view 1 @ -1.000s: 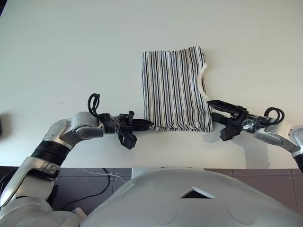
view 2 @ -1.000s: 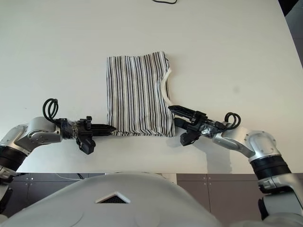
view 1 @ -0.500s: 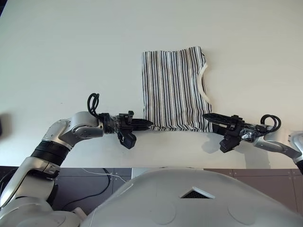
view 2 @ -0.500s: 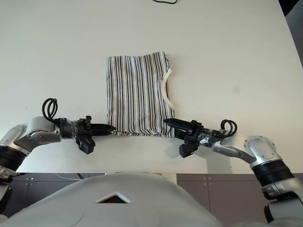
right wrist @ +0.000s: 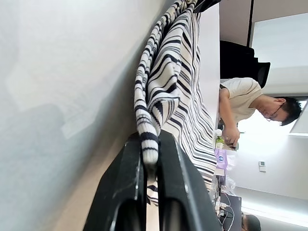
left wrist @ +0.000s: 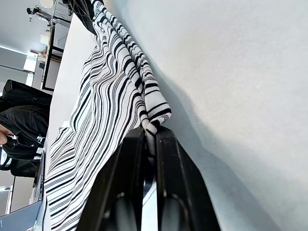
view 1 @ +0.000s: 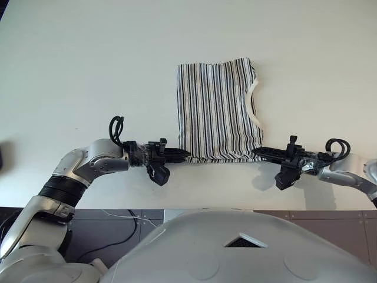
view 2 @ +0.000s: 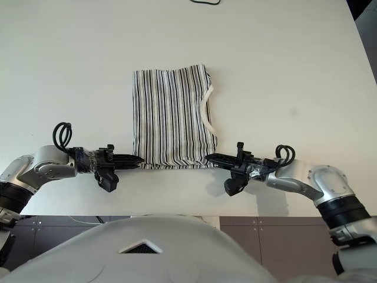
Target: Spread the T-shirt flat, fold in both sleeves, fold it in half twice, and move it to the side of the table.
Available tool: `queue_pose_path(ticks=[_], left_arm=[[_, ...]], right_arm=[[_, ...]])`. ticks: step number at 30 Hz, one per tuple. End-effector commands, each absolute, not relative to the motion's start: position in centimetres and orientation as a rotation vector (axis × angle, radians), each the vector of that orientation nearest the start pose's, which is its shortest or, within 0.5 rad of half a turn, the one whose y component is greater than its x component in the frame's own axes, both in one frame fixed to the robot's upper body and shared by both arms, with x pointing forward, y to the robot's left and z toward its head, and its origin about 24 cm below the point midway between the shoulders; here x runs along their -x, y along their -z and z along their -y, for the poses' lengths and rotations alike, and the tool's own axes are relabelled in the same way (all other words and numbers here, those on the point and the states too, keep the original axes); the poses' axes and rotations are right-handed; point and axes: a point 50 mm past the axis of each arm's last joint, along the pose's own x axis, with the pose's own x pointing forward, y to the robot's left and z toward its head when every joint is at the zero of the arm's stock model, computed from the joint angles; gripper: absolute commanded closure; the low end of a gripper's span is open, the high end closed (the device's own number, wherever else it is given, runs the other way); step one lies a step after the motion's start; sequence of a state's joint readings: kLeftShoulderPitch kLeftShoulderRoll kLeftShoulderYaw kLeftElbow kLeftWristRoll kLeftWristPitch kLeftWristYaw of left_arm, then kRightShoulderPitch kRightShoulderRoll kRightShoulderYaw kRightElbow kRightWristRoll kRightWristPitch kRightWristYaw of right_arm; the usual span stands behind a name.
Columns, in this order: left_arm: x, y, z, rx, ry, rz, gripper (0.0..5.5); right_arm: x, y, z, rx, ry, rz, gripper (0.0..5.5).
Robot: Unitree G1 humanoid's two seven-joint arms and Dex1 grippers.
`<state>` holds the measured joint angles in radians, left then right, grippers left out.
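The T-shirt (view 1: 218, 112) lies mid-table (view 1: 88, 71), sleeves already in, one striped rectangle. We've got its near hem at both ends: left gripper (view 1: 184, 155) clamped on the near-left corner, right gripper (view 1: 259, 152) clamped on the near-right. For the half-fold we'd raise both corners together, level, hem taut between them, carry it to the far edge and line the edges up before letting go.

Blk cable (view 2: 204, 2), prob., far side; floor wires (view 1: 118, 236).
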<state>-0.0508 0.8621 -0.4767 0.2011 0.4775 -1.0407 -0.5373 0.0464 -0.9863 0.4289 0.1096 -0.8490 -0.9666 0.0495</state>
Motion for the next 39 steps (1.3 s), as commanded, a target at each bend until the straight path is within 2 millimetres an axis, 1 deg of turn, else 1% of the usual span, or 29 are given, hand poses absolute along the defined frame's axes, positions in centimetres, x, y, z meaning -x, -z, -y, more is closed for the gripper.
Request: queue_pose_path(ticks=[1,4,7,10,15,17,19,21,22,24,27,30,33,35,39], left_arm=[[-16.8,-1.7,-18.5,-1.211,1.588,0.267,5.37],[-16.9,-2.4,-18.0,-1.164,1.553,0.287,5.37],[-16.2,-3.8,-18.2,-1.097,1.524,0.302,5.38],[-15.2,-5.8,-18.2,-1.035,1.486,0.305,5.38],[-13.6,-9.3,-18.4,-0.907,1.405,0.278,5.38],[-13.4,-10.6,-18.4,-0.83,1.366,0.264,5.38],[-14.2,-11.4,-18.2,-0.763,1.316,0.246,5.38],[-15.2,-11.4,-18.3,-0.734,1.287,0.209,5.38],[-15.8,-11.2,-18.5,-0.729,1.28,0.183,5.38],[-17.2,-10.8,-18.8,-0.733,1.267,0.141,5.38],[-20.2,-10.4,-19.0,-0.742,1.233,0.089,5.38],[-22.7,-10.1,-18.4,-0.741,1.23,0.069,5.38],[-25.1,-9.6,-17.6,-0.722,1.214,0.035,5.38],[-26.2,-9.0,-17.4,-0.722,1.206,-0.003,5.38],[-27.7,-8.2,-17.6,-0.697,1.169,-0.058,5.38]], right_arm=[[-15.5,-1.6,21.6,1.431,-1.48,0.261,5.4],[-15.8,-2.2,21.4,1.399,-1.496,0.222,5.4],[-15.5,-4.0,21.1,1.319,-1.48,0.205,5.4],[-14.8,-6.7,20.7,1.234,-1.443,0.196,5.4],[-13.5,-10.6,20.8,1.103,-1.379,0.117,5.4],[-13.7,-12.7,20.4,1.053,-1.335,0.114,5.4],[-15.2,-14.9,20.0,0.998,-1.282,0.104,5.4],[-17.0,-16.1,19.7,0.947,-1.246,0.09,5.4],[-17.9,-16.3,19.6,0.922,-1.234,0.081,5.4],[-20.0,-16.1,19.4,0.866,-1.217,0.039,5.4],[-23.3,-14.2,19.2,0.805,-1.232,-0.05,5.4],[-26.0,-12.6,18.9,0.774,-1.224,-0.106,5.4],[-28.3,-10.6,18.7,0.749,-1.213,-0.166,5.4],[-29.7,-9.7,18.6,0.744,-1.188,-0.18,5.4],[-31.1,-8.9,18.4,0.72,-1.174,-0.191,5.4]])
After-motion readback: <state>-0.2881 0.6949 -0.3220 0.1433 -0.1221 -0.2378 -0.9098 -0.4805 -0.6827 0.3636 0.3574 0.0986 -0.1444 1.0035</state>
